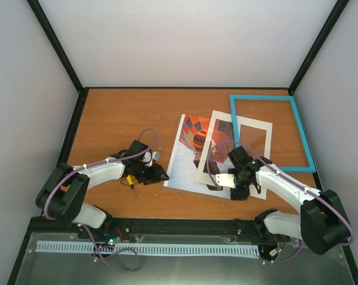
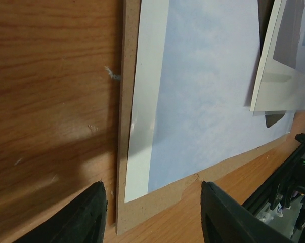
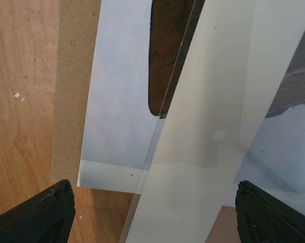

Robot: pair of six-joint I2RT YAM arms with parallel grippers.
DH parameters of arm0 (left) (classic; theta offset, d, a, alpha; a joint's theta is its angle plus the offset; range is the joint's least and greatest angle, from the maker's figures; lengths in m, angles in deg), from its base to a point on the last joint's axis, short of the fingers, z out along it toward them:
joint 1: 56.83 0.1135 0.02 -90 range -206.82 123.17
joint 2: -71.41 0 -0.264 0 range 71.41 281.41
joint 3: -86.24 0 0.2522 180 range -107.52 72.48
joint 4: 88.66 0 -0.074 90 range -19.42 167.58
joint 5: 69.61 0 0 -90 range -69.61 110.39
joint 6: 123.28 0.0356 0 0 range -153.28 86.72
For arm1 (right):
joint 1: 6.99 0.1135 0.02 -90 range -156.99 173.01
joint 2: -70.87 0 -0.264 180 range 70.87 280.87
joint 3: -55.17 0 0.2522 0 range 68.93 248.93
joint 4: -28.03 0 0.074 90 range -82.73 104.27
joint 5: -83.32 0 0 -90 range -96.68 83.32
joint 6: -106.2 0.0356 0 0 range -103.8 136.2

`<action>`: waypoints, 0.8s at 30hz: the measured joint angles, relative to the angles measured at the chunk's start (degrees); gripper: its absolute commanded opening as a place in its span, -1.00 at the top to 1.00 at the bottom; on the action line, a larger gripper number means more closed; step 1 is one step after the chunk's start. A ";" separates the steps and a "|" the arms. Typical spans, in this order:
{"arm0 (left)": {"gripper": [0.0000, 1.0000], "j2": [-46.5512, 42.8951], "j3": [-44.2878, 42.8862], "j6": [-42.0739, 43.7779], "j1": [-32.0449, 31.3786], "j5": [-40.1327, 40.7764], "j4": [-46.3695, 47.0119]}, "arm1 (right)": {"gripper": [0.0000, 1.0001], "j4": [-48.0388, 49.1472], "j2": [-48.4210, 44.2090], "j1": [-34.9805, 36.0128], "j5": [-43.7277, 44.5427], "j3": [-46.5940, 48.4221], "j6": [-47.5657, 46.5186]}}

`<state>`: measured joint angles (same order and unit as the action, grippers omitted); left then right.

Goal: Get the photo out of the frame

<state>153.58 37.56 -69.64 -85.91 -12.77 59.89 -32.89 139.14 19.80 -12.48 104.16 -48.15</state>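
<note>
The left gripper (image 2: 155,202), jaws apart and holding nothing, hovers at the lower corner of the photo (image 2: 203,101), which lies centre on a backing board (image 2: 123,152), partly under a white mat (image 1: 253,127); the right gripper (image 3: 155,202) has its jaws spread wide above the mat. The frame (image 1: 301,133) lies at upper right. The print seems thin, light and easily creased: better to take its free left edge

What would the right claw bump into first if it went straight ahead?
Probably the white rectangular cardboard mat border, lying slanted over the pale-blue-sky paper photo. The open right claw points straight at it, though depth is hard to judge.
</note>
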 measured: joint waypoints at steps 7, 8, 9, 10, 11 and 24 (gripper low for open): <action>-0.03 2.71 0.00 -0.37 -0.26 -0.66 2.21 | -0.70 0.35 0.20 0.87 0.87 -0.85 -0.59; -0.04 3.10 0.00 -0.37 -0.31 -0.72 2.47 | -0.70 0.52 0.33 1.07 0.90 -0.85 -0.59; -0.03 3.50 0.00 -0.39 -0.35 -0.83 2.75 | -0.70 0.61 0.46 1.22 0.90 -0.85 -0.59; -0.03 3.67 0.00 -0.39 -0.35 -1.05 3.08 | -0.70 0.70 0.59 1.42 0.90 -0.90 -0.59; -0.03 3.74 0.00 -0.39 -0.35 -1.09 3.32 | -0.70 0.74 0.70 1.53 0.90 -0.92 -0.59; -0.03 5.01 0.00 -0.42 -0.35 -2.27 5.99 | -0.62 4.96 1.60 3.48 3.58 -2.80 1.77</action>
<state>158.59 37.56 -70.05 -86.26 -15.05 65.87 -27.92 140.74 23.27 -8.90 101.36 -46.38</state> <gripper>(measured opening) 0.517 0.831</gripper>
